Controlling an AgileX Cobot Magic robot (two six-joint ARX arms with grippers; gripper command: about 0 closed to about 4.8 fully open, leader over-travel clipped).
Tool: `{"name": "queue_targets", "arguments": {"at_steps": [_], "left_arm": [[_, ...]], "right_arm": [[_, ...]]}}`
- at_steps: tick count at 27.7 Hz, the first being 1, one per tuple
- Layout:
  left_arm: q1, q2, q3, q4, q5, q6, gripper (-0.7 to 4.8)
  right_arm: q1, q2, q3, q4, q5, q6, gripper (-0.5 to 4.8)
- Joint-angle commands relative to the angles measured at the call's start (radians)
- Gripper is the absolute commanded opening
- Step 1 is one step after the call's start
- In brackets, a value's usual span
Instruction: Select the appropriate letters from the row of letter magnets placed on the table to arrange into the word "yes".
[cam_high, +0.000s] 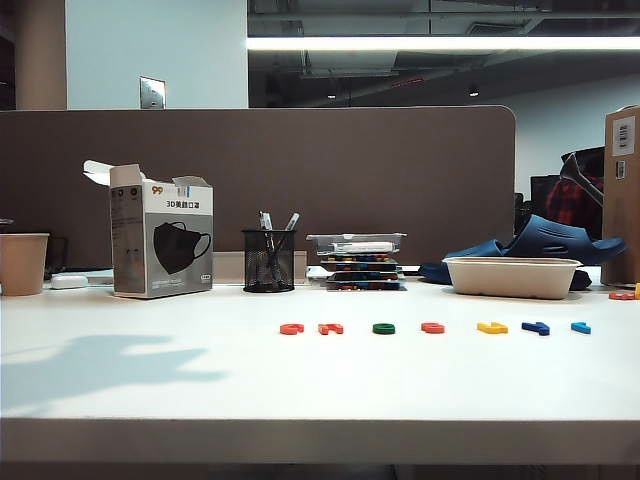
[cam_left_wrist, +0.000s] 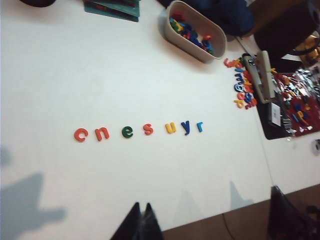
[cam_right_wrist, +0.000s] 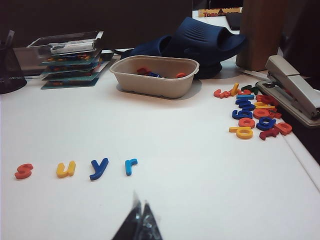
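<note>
On the white bench (cam_high: 200, 380) the row of letter magnets (cam_high: 432, 327) lies in a straight line, reading c, n, e, s, u, y, r in the left wrist view. The exterior view sees the letters edge-on, so their shapes are hard to read there and only their colours tell them apart. The green "e" (cam_left_wrist: 127, 132) sits third in the row, the red "s" (cam_left_wrist: 148, 129) just beside it, and the dark blue "y" (cam_left_wrist: 186, 127) further along, with the yellow "u" (cam_left_wrist: 170, 128) between the "s" and the "y". The orange-red "c" (cam_left_wrist: 80, 134) and "n" (cam_left_wrist: 102, 133) lie at one end, the light-blue "r" (cam_left_wrist: 199, 126) at the other. In the right wrist view only s, u, y and r show; the rest of the row is cut off at the frame edge.

Neither arm appears in the exterior view; only a soft shadow falls on the bench at its left. The left pincer (cam_left_wrist: 141, 224) hangs above the bench's front edge, well apart from the row, its dark tips clenched together and cut off by the frame. The right pincer (cam_right_wrist: 140, 222) is likewise clenched with nothing in it, near the "r" but clear of it, and blurred.

Behind the row stands a beige tray (cam_right_wrist: 155, 80) holding loose letters, only partly visible over its rim. A scatter of spare letters (cam_right_wrist: 252, 112) lies next to a stapler (cam_right_wrist: 295, 95), and several overlap, so they cannot be read.
</note>
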Motion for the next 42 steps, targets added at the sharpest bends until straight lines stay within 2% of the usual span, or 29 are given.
{"name": "queue_targets", "arguments": {"at_steps": [1, 14, 19, 26, 29, 37, 42], "left_arm": [[-0.001, 0.011, 0.002, 0.011, -0.019, -0.001, -0.05], [-0.001, 0.038, 0.002, -0.031, 0.088, 0.003, -0.05], [-0.001, 0.038, 0.002, -0.087, 0.089, 0.006, -0.05], [-0.001, 0.038, 0.002, -0.087, 0.092, 0.005, -0.05], [-0.001, 0.038, 0.002, -0.087, 0.088, 0.005, -0.05], [0.000, 0.038, 0.002, -0.087, 0.089, 0.005, -0.05], [0.000, 0.038, 0.002, -0.087, 0.089, 0.005, -0.05]], "right_arm": [[0.001, -0.009, -0.008, 0.016, 0.002, -0.002, -0.01], [0.001, -0.009, 0.005, 0.014, 0.002, -0.001, -0.01], [0.001, -0.008, 0.021, 0.013, 0.002, -0.001, -0.01], [0.001, -0.008, 0.054, 0.006, 0.002, -0.002, -0.01], [0.001, -0.008, 0.093, -0.022, 0.003, -0.001, -0.01], [0.001, -0.006, 0.280, -0.224, 0.002, -0.002, -0.01], [0.001, 0.026, 0.387, -0.269, 0.006, -0.002, -0.01]]}}
